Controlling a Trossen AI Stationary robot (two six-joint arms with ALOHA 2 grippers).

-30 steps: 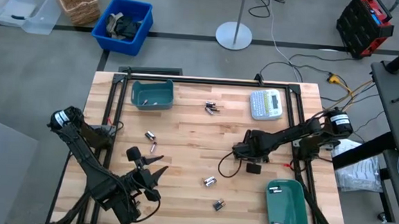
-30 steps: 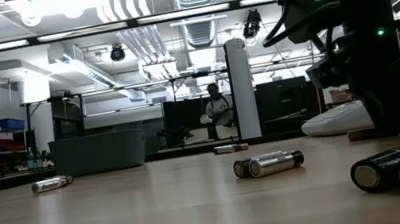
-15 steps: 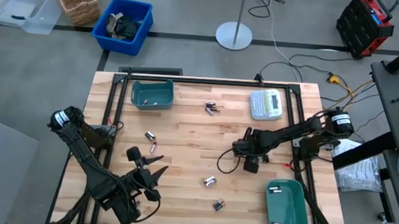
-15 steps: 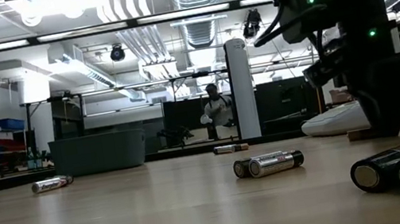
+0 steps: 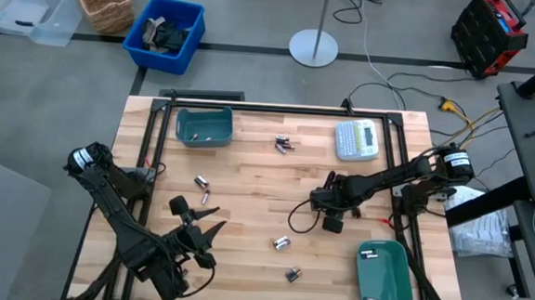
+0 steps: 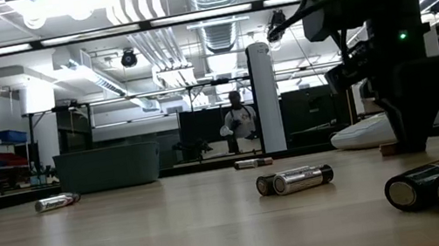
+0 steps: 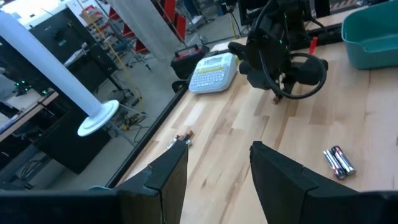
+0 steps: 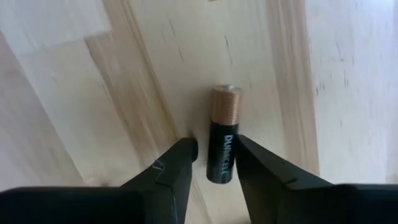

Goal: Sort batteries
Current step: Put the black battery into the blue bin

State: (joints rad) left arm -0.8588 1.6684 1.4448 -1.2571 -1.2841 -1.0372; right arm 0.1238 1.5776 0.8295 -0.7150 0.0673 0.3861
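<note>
A black battery with a copper end (image 8: 222, 134) lies flat on the wooden table (image 5: 247, 181), right of centre. My right gripper (image 8: 217, 152) (image 5: 331, 219) points straight down over it, open, one finger on each side of its black half. In the low view this gripper (image 6: 408, 144) stands on the table with the battery (image 6: 385, 150) at its foot. Other batteries lie loose: three at the far middle (image 5: 284, 144), three at the left (image 5: 202, 181), some near the front (image 5: 281, 242). My left gripper (image 7: 217, 152) (image 5: 208, 232) hovers open at the near left. My right gripper comes from above, its fingers lying across the battery's black end (image 8: 221, 168). One fingertip (image 8: 249, 152) stands right at the battery's side, and a narrow gap shows at the other fingertip (image 8: 186, 149). I cannot tell whether either touches. The battery lies flat on the table.
A green bin (image 5: 204, 126) stands at the far left and another (image 5: 383, 273), with batteries in it, at the near right. A grey-white label maker (image 5: 356, 140) lies at the far right. A dark cable (image 5: 302, 217) loops beside my right gripper.
My right gripper has turned a little at the wrist, and its fingers have shifted slightly toward the table's left over the same spot. The loose batteries have not moved.
</note>
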